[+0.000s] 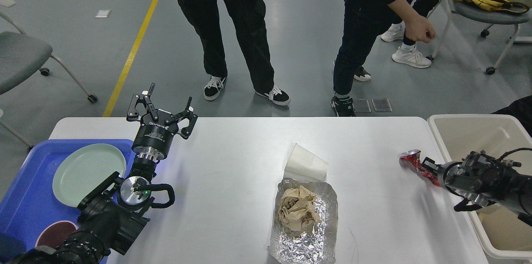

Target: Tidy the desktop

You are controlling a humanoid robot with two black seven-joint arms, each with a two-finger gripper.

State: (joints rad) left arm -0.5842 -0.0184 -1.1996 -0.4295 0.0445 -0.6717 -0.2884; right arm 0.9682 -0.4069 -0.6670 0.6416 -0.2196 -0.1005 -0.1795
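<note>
The white desktop fills the lower half of the view. On it lie a white paper cup on its side, a foil tray holding crumpled brown paper, and a crushed red can. My left gripper is open and empty, held above the table's far left by the blue tray. My right gripper is shut on the red can near the table's right edge, next to the beige bin.
The blue tray holds a pale green plate and a dark red dish. Three people stand beyond the far edge. Chairs stand at far left and far right.
</note>
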